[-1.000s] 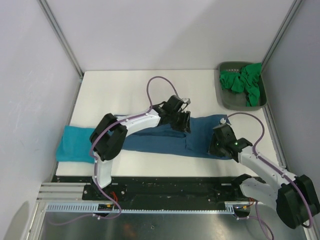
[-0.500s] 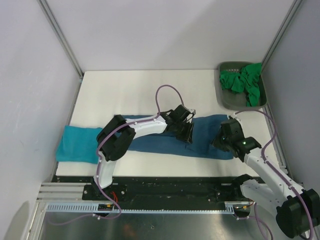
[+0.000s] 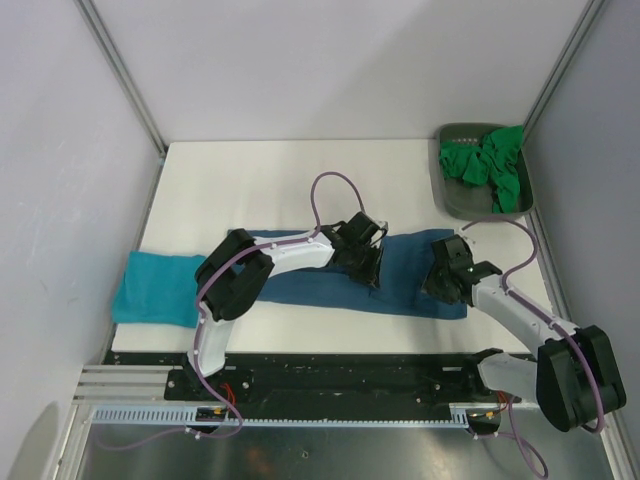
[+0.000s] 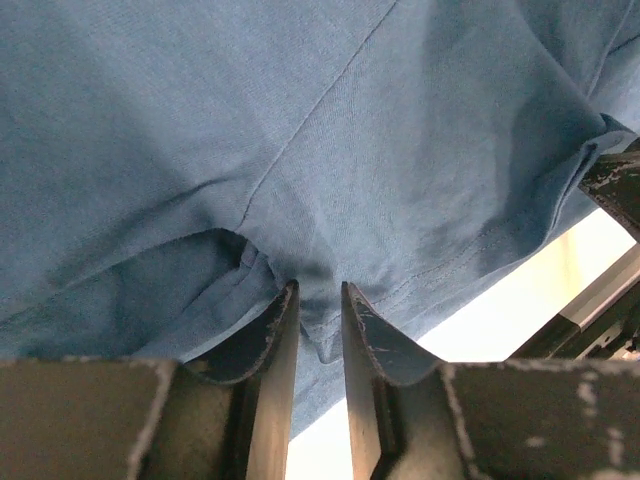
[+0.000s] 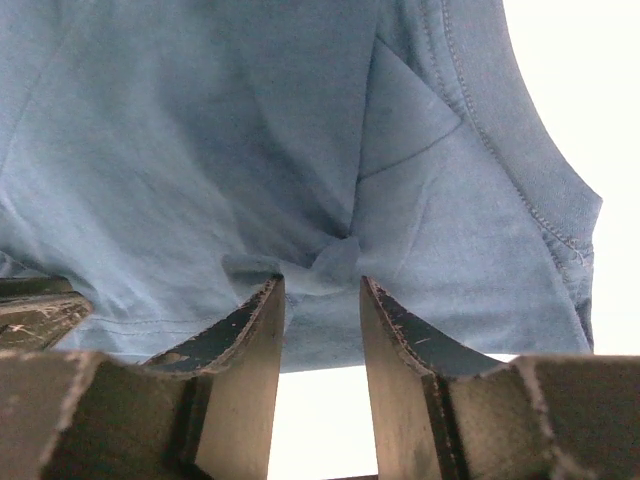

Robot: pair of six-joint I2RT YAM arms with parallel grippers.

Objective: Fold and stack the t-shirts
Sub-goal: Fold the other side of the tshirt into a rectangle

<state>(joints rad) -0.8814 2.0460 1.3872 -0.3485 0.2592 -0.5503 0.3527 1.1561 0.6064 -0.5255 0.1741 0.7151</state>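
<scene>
Steel-blue cloth was what I had under my grippers. The steel-blue t-shirt (image 3: 310, 287) lay as a long band across the middle of the table (image 3: 260, 190), with both my grippers down on its right half. As I judged it, the step was a fold of that band. To do it well, both pinches had to take the same layers near the same edge, then rise level and carry together, so the cloth neither twisted nor dragged its far end along.

My left gripper (image 4: 318, 305) had its jaws narrow, with a small ridge of the shirt lying loose between the fingers just by a seam. My right gripper (image 5: 320, 290), near the shirt's right end, stood with its jaws further apart. A pucker of cloth sat between the tips, but I could not tell whether it was truly clamped.

At the table's left edge lay the turquoise t-shirt (image 3: 150, 285), folded. The green t-shirts (image 3: 490, 165) were crumpled in the tray (image 3: 455, 200), well apart at the far right.
</scene>
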